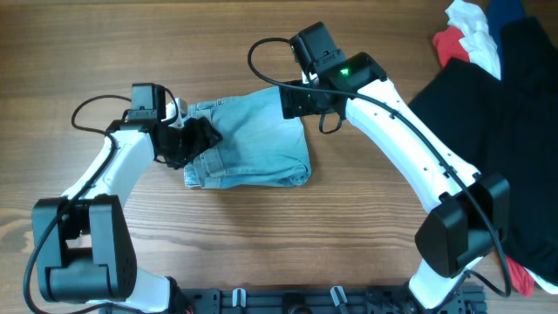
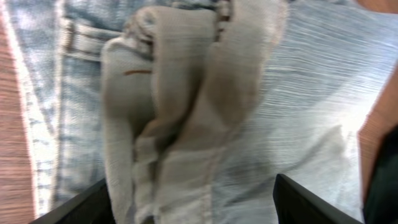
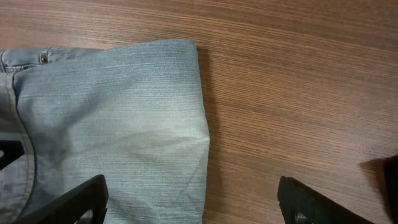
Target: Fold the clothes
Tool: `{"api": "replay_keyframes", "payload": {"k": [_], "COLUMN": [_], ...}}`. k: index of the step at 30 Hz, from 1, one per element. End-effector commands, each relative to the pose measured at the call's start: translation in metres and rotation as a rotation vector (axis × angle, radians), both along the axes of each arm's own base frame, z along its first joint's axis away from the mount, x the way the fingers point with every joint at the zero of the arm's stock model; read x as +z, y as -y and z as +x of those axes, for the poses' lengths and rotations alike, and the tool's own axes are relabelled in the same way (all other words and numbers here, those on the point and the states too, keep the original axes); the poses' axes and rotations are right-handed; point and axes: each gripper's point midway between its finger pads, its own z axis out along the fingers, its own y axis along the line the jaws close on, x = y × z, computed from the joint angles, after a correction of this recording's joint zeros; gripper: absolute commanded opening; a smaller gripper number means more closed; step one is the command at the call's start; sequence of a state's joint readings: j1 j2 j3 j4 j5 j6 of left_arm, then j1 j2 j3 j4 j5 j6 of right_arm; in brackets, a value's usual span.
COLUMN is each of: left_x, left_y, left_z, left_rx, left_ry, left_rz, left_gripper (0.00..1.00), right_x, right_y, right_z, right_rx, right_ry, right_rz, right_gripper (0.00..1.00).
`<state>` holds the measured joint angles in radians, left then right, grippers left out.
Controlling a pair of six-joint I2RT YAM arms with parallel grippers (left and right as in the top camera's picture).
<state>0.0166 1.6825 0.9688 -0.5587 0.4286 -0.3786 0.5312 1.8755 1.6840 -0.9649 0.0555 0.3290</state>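
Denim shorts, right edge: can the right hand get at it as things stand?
Probably yes. The right hand hangs open above the right edge of the denim shorts, one finger over the cloth, the other over bare table. Nothing lies between them, and the black garment sits off to the side.

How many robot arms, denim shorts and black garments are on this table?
Robot arms: 2, left arm and right arm
Denim shorts: 1
Black garment: 1
Total: 4

Faded light blue denim shorts; brown woodgrain table.
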Motion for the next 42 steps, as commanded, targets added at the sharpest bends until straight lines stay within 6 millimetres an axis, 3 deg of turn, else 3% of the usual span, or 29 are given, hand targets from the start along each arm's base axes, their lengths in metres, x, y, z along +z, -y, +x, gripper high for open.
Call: {"api": "replay_keyframes", "payload": {"k": [1, 7, 16, 23, 26, 29, 32, 37, 42], "left_x": [-0.002, -0.002, -0.002, -0.008, -0.007, -0.004, -0.002, 0.008, 0.053], "left_y": [-0.011, -0.01, 0.011, 0.01, 0.011, 0.011, 0.011, 0.011, -0.007], "left_z": [0.0, 0.001, 0.008, 0.008, 0.012, 0.018, 0.024, 0.033, 0.049], "left_rx": [0.006, 0.004, -0.052, -0.054, -0.053, -0.051, -0.05, -0.046, 0.007], "left_ry": [0.007, 0.013, 0.054, 0.041, 0.058, 0.09, 0.115, 0.168, 0.287], "left_rz": [0.086, 0.084, 0.083, 0.088, 0.088, 0.087, 0.086, 0.085, 0.088], "left_gripper": [0.8, 0.79, 0.75, 0.71, 0.6, 0.24, 0.05, 0.04, 0.04], "right_x": [0.012, 0.012, 0.012, 0.012, 0.012, 0.012, 0.012, 0.012, 0.012], "right_y": [-0.005, -0.005, -0.007, -0.007, -0.007, -0.007, -0.007, -0.007, -0.007], "right_z": [0.001, 0.001, -0.001, -0.001, -0.001, -0.001, -0.001, -0.001, -0.001], "right_rx": [-0.004, -0.004, 0.002, 0.003, 0.003, 0.003, 0.003, 0.003, 0.004], "right_ry": [0.018, 0.019, 0.012, 0.011, 0.012, 0.011, 0.011, 0.011, 0.011], "right_rz": [0.03, 0.031, 0.043, 0.042, 0.043, 0.043, 0.042, 0.042, 0.041], "right_gripper": [0.88, 0.88, 0.88, 0.88, 0.88, 0.88, 0.88, 0.88, 0.88]}}
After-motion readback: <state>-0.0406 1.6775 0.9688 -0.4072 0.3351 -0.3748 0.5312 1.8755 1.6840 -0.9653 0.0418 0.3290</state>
